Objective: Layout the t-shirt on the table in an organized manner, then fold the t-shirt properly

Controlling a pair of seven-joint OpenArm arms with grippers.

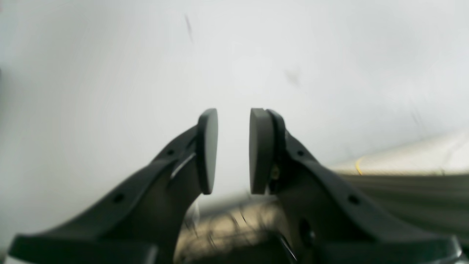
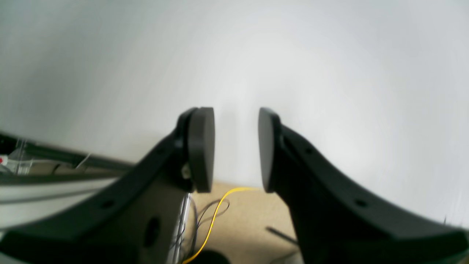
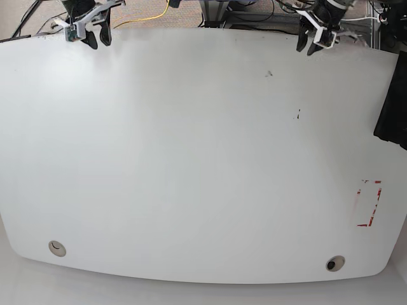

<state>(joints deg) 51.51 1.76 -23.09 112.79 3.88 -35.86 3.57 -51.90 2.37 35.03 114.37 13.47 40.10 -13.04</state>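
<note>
T-shirt (image 3: 392, 101) is lying at the far right edge of the base view, a black fold draped over the table's (image 3: 191, 159) right rim and running out of frame; only a narrow strip is showing, so how much is resting on the top versus hanging off cannot be told.

Going left to right in the base view:

- Right gripper (image 3: 96, 39) is hovering at the back left corner, well apart from the garment. In its wrist view the right gripper's pads (image 2: 200, 148) are standing parted with bare white surface visible between them, holding nothing.
- Centre of the top is showing only a few dark specks (image 3: 269, 74).
- Left gripper (image 3: 310, 43) is sitting at the back right, nearer the shirt but not touching it. Its pads (image 1: 207, 150) are likewise spread with an empty gap.
- Red tape outline (image 3: 369, 203) is lying near the front right, below the shirt. Grommet holes (image 3: 57, 248) are sitting at both front corners.

Risks, as judged:
- Shirt is perched on the rim; a pull toward the outside could be sliding it off the table entirely.
- Pinching a single layer at the edge could be dragging it in bunched rather than flat.
- Right arm is facing a long reach across the top.

Room: beige floor with a yellow cable (image 2: 210, 223) and dark cables behind the table.
</note>
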